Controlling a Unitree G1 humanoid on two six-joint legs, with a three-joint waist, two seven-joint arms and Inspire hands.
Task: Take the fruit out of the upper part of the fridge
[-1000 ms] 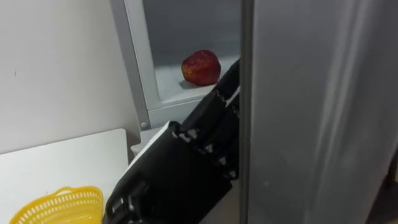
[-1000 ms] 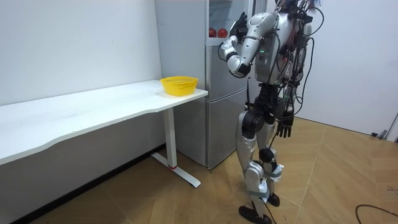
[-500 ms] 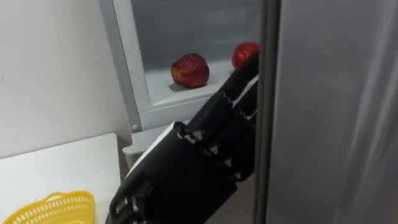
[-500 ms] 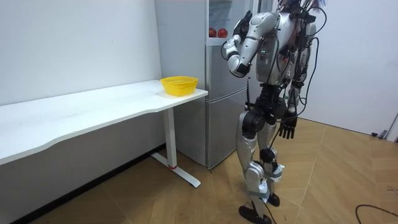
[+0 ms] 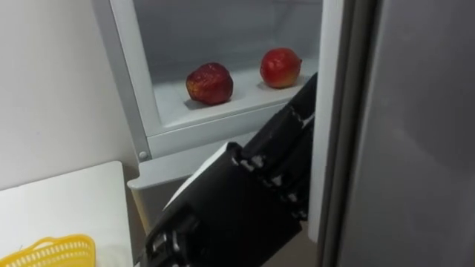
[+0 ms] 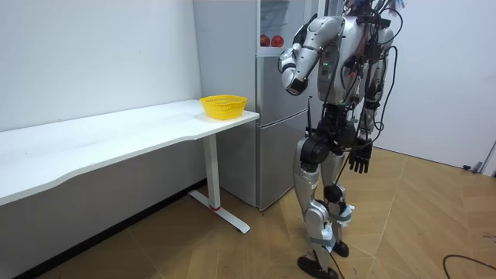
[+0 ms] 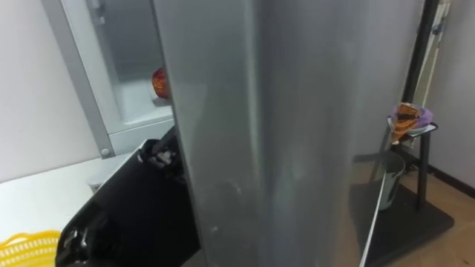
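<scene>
Red and round, two apples sit on the white shelf in the top part of the fridge. The left apple is nearer the front. The right apple is a bit further back, and the two do not touch.

The grey fridge door stands open on the right. The robot's left hand reaches up along the door's edge, just below the right apple. Its fingers go behind the door, so I cannot tell if they grip or lie flat. The hand may be touching the door's edge.

The right hand hangs by the robot's leg with loose fingers and holds nothing. The robot stands close in front of the fridge. A yellow basket sits at the end of the white table, near the fridge.
</scene>
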